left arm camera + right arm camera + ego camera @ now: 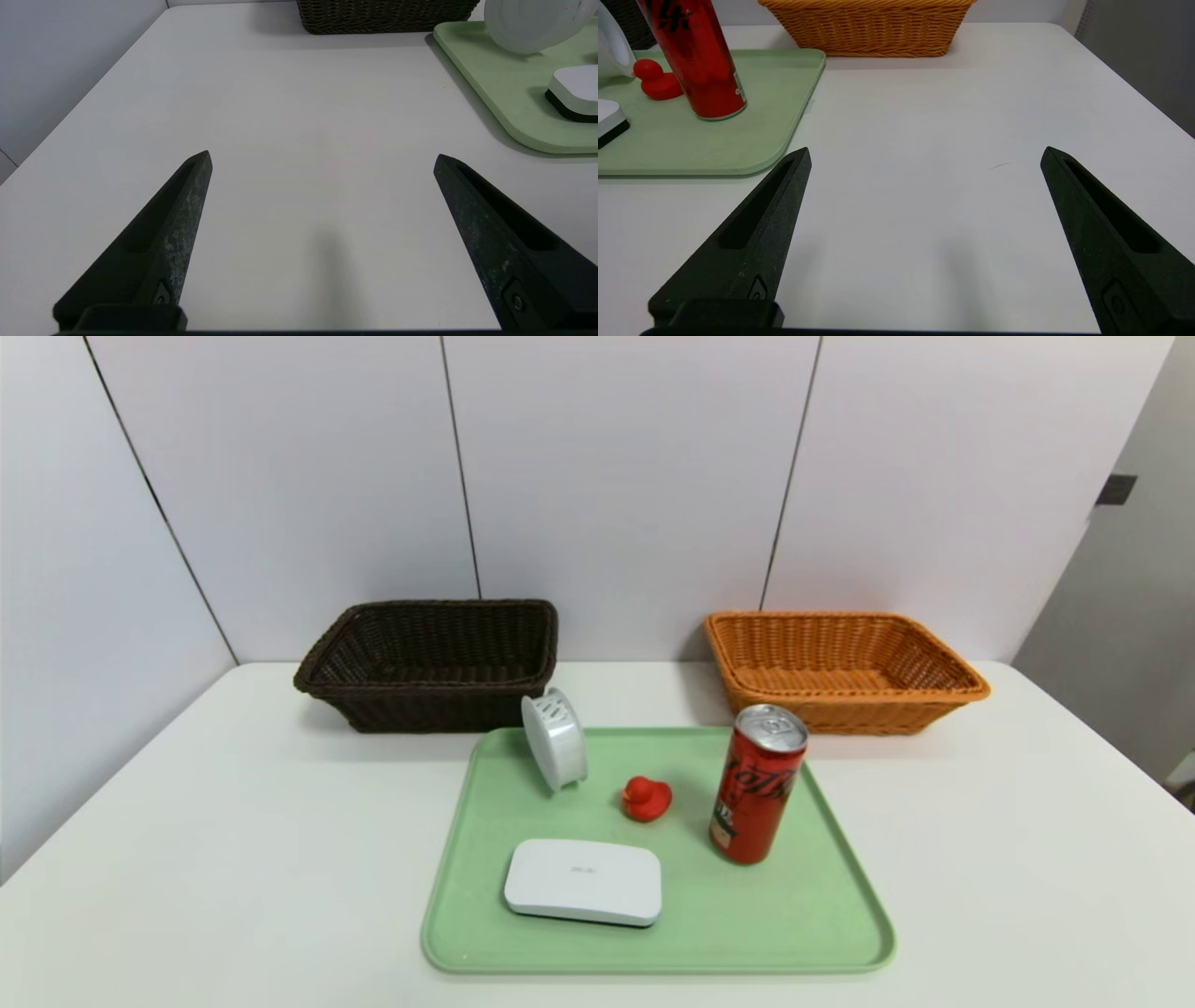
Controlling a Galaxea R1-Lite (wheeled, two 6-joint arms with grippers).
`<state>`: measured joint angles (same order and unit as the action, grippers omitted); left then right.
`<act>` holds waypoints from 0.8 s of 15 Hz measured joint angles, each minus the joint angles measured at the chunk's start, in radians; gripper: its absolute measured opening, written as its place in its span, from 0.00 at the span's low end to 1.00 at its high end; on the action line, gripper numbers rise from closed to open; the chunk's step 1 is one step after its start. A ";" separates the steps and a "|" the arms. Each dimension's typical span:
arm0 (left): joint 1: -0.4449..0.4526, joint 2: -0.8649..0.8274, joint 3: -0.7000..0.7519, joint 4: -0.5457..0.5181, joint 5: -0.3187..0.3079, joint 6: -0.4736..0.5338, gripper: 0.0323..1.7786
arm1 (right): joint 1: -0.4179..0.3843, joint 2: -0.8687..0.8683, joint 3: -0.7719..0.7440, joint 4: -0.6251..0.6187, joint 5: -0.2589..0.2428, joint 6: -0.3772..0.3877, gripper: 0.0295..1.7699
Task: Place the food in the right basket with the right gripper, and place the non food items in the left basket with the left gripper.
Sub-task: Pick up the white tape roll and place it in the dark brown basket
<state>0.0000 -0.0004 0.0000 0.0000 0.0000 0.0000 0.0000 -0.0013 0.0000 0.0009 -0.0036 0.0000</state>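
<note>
Red can [756, 784] stands near tray [831, 933] right edge.

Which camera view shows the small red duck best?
The head view: the red duck sits whole and unobstructed on the green tray. The right wrist view shows it partly hidden behind the red can. The left wrist view does not show it.

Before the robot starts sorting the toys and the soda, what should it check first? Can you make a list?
1. Left gripper open, holding nothing: ok.
2. Right gripper open, holding nothing: ok.
3. Red can standing upright on the green tray: ok.
4. Orange basket has nothing inside: ok.
5. Dark basket has nothing inside: ok.
6. Red duck, white box and ribbed disc apart, easy to pick singly: ok.
</note>
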 joint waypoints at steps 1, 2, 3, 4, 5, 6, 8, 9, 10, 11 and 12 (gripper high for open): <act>0.000 0.000 0.000 0.000 0.000 0.000 0.95 | 0.000 0.000 0.000 0.000 -0.004 0.000 0.96; 0.000 0.000 0.000 0.000 0.000 0.000 0.95 | 0.000 0.000 0.000 0.000 -0.005 0.000 0.96; 0.000 0.000 0.000 0.000 0.000 0.000 0.95 | 0.000 0.000 0.000 -0.001 -0.005 0.001 0.96; 0.000 0.000 0.000 0.000 0.000 0.000 0.95 | 0.000 0.000 0.000 -0.001 -0.005 0.001 0.96; 0.000 0.000 0.000 0.000 0.000 0.000 0.95 | 0.000 0.000 0.000 -0.001 -0.005 0.001 0.96; 0.000 0.000 0.000 0.000 0.000 0.000 0.95 | 0.000 0.000 0.000 -0.001 -0.006 0.002 0.96; 0.000 0.000 0.000 0.000 0.000 0.002 0.95 | 0.000 0.000 0.000 0.000 -0.006 0.000 0.96; 0.000 0.000 0.000 0.000 0.000 0.000 0.95 | 0.000 0.000 0.000 -0.001 -0.005 0.000 0.96; 0.000 0.000 0.000 0.000 0.000 0.000 0.95 | 0.000 0.000 0.000 -0.001 -0.005 0.000 0.96; 0.000 0.000 0.000 0.000 0.000 0.000 0.95 | 0.000 0.000 0.000 -0.002 -0.005 0.000 0.96; 0.000 0.000 0.000 0.000 0.000 0.002 0.95 | 0.000 0.000 0.000 -0.001 -0.006 0.002 0.96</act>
<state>0.0000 -0.0004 0.0000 0.0000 0.0000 0.0019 0.0000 -0.0013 0.0000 0.0000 -0.0091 0.0017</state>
